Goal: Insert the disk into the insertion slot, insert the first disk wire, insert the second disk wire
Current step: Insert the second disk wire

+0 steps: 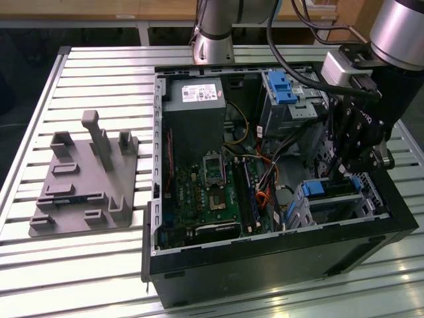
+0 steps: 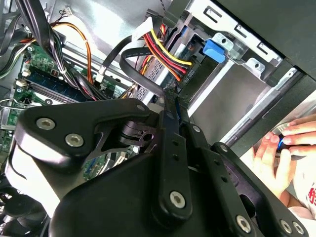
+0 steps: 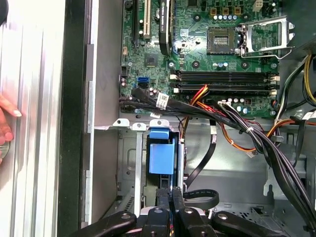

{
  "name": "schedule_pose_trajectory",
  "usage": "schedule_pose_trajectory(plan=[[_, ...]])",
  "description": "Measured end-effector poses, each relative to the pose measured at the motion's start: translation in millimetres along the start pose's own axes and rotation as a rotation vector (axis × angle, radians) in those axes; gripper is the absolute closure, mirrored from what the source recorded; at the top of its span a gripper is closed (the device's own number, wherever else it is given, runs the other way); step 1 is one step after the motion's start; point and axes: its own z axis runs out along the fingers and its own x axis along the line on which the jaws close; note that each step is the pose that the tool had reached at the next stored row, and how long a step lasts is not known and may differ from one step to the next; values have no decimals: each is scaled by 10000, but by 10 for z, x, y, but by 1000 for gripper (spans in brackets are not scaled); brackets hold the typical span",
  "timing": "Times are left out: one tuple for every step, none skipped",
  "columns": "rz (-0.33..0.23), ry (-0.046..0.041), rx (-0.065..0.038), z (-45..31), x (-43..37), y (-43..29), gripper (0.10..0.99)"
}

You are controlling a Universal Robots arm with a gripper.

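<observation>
Slatted bench, open computer case; gripper jaws together, pinching a thin, floppy wire beside the disk, best held near plug

exterior: high, oblique | wrist views: close, share insertion slot

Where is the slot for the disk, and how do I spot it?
Find the open black computer case on the table. In its corner at the exterior view's right, just under the gripper, sits a low silver cage, the slot. The other bay, farther back, stands taller and wears a blue latch on top.
</observation>
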Motion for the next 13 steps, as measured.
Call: schedule_pose_trajectory(plan=[[0, 0, 0, 0, 0, 0, 941], [0, -1, 0, 0, 0, -1, 941], [1, -1, 0, 0, 1, -3, 941], [1, -2, 1, 1, 1, -4, 941], [2, -2, 0, 1, 0, -6, 941], [0, -2, 1, 2, 0, -9, 941], [0, -2, 0, 2, 0, -10, 941], [1, -1, 0, 3, 1, -11, 941], [0, -1, 0, 4, 0, -14, 941], [0, -1, 0, 5, 1, -16, 941], [0, 0, 0, 5, 1, -18, 941], [0, 0, 0, 7, 0, -19, 941], [0, 0, 0, 8, 1, -19, 941]])
